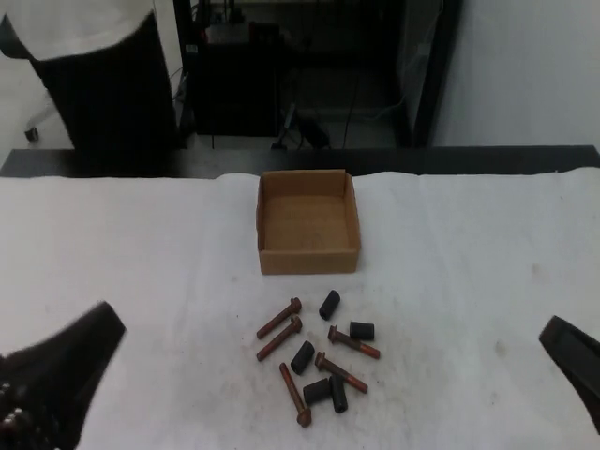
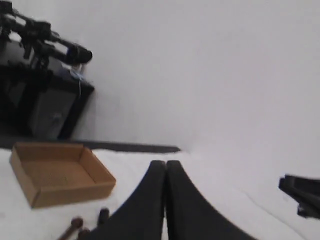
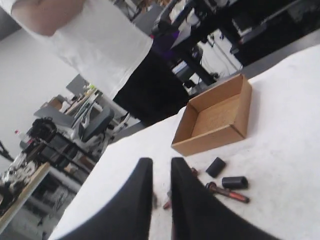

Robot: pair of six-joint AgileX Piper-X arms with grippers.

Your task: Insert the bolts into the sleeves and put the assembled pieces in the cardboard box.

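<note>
An open cardboard box (image 1: pixel 308 262) stands at the middle of the white cloth's far edge, nothing inside it. In front of it lie several rusty bolts (image 1: pixel 279 318) and several short black sleeves (image 1: pixel 329 305), loose and mixed in one cluster. My left gripper (image 1: pixel 56 375) hovers at the near left, shut (image 2: pixel 165 165), holding nothing; past it I see the box (image 2: pixel 70 194) and one bolt (image 2: pixel 72 226). My right gripper (image 1: pixel 572 361) hangs at the near right, its tips (image 3: pixel 161 165) a narrow gap apart and empty. Beyond it lie the box (image 3: pixel 207 141), two sleeves (image 3: pixel 215 167) and a bolt (image 3: pixel 227 192).
The white cloth (image 1: pixel 487 253) covers the whole bench up to a dark far edge (image 1: pixel 469 157). Wide bare cloth lies on both sides of the parts cluster. Dark racks and furniture (image 1: pixel 234 84) stand behind the bench.
</note>
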